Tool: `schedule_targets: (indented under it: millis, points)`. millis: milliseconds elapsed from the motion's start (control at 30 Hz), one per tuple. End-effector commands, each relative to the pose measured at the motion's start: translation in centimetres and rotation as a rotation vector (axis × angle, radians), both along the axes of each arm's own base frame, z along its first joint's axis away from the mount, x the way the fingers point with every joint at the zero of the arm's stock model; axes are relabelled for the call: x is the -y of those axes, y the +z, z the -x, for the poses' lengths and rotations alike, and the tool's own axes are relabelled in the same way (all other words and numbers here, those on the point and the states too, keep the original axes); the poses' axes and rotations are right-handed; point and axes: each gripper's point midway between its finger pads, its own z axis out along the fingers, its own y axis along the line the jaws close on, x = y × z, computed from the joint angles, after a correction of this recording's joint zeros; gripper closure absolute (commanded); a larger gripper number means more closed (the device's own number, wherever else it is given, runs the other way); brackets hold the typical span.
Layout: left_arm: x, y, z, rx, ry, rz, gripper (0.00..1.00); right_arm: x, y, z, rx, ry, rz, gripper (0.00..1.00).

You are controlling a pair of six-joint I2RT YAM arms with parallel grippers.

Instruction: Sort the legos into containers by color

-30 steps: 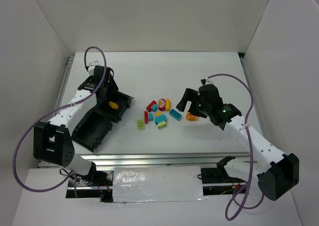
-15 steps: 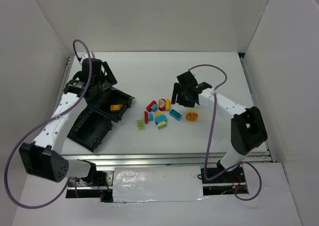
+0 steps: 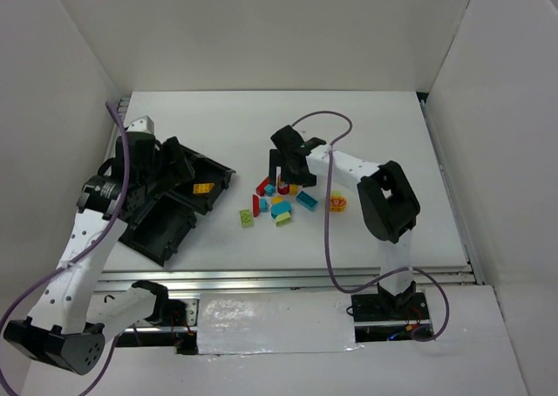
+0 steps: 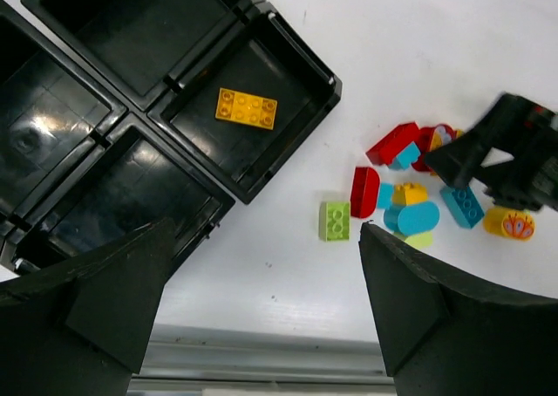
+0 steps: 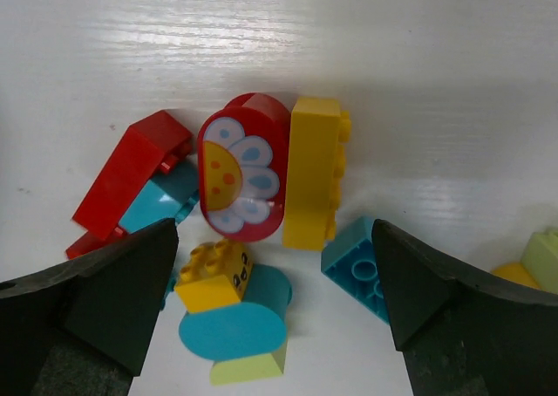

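Observation:
The legos lie in a loose pile [image 3: 281, 200] mid-table: red, cyan, yellow and lime pieces. In the right wrist view a red flower-printed brick [image 5: 242, 174] stands beside a yellow brick [image 5: 314, 171], with a small yellow brick [image 5: 212, 276] on a cyan one [image 5: 235, 326] below. My right gripper [image 3: 288, 166] [image 5: 268, 232] hangs open and empty just above this pile. The black four-compartment tray [image 3: 155, 230] [image 4: 105, 30] holds one orange brick [image 3: 202, 187] [image 4: 248, 108]. My left gripper [image 3: 177, 164] [image 4: 266, 232] is open and empty above the tray's near right side.
A lime brick [image 3: 247, 218] [image 4: 334, 221] lies alone left of the pile. An orange round brick [image 3: 336, 204] [image 4: 510, 224] lies right of it. White walls enclose the table on three sides. A metal rail [image 3: 288, 278] runs along the near edge.
My right gripper has swung left from beside the orange round brick to over the pile. My left arm has drawn back and up from the tray; the orange brick stays in its compartment.

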Motion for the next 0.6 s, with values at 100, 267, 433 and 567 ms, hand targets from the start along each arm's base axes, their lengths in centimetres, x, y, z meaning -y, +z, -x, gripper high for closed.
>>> schedule_targets:
  millis: [100, 267, 433, 567]
  points:
    - [0.5, 0.6, 2.6, -0.004, -0.089, 0.001, 0.01, 0.5, -1.0, -1.6, 0.015, -0.031, 0.084, 0.02]
    - [0.4, 0.5, 3.2, -0.012, -0.107, -0.010, 0.00, 0.5, -1.7, -1.7, 0.009, -0.034, 0.091, 0.05]
    - [0.9, 0.4, 3.1, -0.016, -0.131, -0.001, 0.01, 0.1, -2.3, -1.3, 0.000, -0.001, 0.067, 0.37]
    - [2.0, 0.6, 2.6, -0.018, -0.165, 0.041, 0.00, 0.2, -0.6, -1.4, 0.047, 0.000, 0.043, 0.76]
